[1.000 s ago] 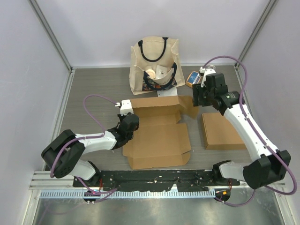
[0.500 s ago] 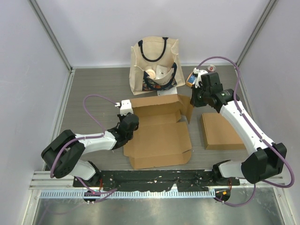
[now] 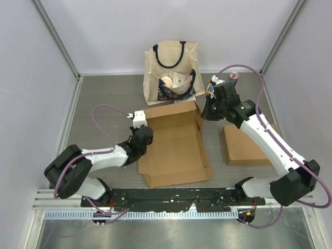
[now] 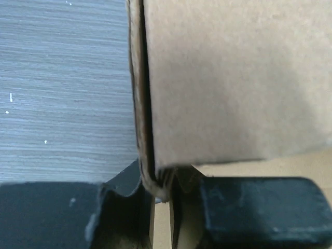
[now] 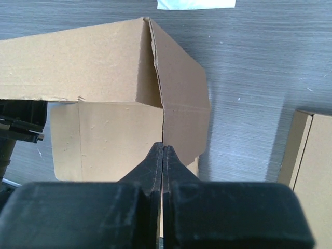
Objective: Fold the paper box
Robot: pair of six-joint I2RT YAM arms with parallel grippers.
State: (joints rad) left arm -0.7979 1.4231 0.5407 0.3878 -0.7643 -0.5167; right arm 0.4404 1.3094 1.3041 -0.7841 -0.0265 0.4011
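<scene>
The paper box (image 3: 174,148) is a brown cardboard blank lying open in the middle of the table, with its back wall (image 3: 171,111) raised. My left gripper (image 3: 141,136) is shut on the box's folded left wall, and the doubled cardboard edge (image 4: 148,129) sits pinched between its jaws (image 4: 161,194). My right gripper (image 3: 207,111) is shut at the box's back right corner. Its tips (image 5: 163,148) rest against the crease of the upright right flap (image 5: 181,104), and nothing shows between them.
A finished folded box (image 3: 246,145) lies at the right, its edge also showing in the right wrist view (image 5: 311,150). At the back stands a cream tote bag (image 3: 171,72) holding items. A can (image 3: 233,78) and an orange-blue pack (image 3: 211,85) sit behind the right arm.
My right gripper has closed and moved left to the box. The right flap has swung from sticking outward in toward the box. My left gripper has kept its hold.
</scene>
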